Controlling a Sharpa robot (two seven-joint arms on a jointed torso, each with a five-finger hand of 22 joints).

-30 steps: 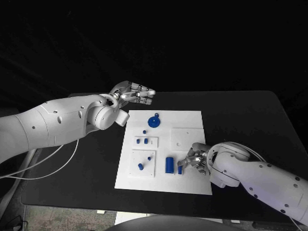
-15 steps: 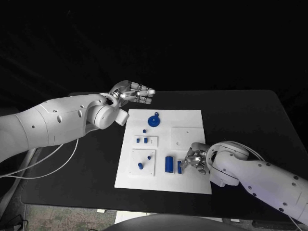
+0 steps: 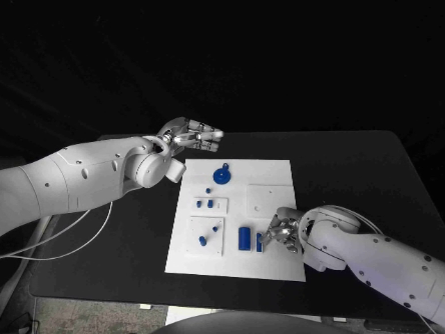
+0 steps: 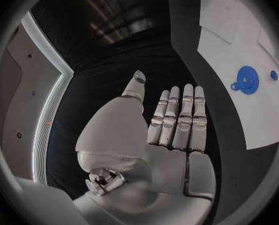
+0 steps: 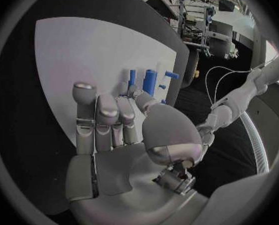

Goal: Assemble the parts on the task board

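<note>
The white task board (image 3: 272, 177) lies in the middle of the black table. On it are a blue disc with a tab (image 3: 222, 174), a thick blue cylinder (image 3: 245, 238), a slim blue peg (image 3: 260, 241) and several small blue pieces (image 3: 204, 204). My right hand (image 3: 285, 232) hovers at the board's right edge, just beside the slim peg. In the right wrist view its fingers (image 5: 99, 120) are curled, its thumb points toward the slim peg (image 5: 132, 76) and the cylinder (image 5: 149, 80), and it holds nothing. My left hand (image 3: 192, 134) is raised beyond the board's far left corner, flat and empty (image 4: 174, 122).
Black tabletop (image 3: 353, 167) surrounds the board, with wide room to the right. In the left wrist view the blue disc (image 4: 246, 79) and a small blue piece (image 4: 274, 75) lie on the board (image 4: 239, 30). A white cable (image 3: 77, 233) hangs off the table's left side.
My right hand has shifted very slightly beside the slim peg. The left arm and the parts have not moved.
</note>
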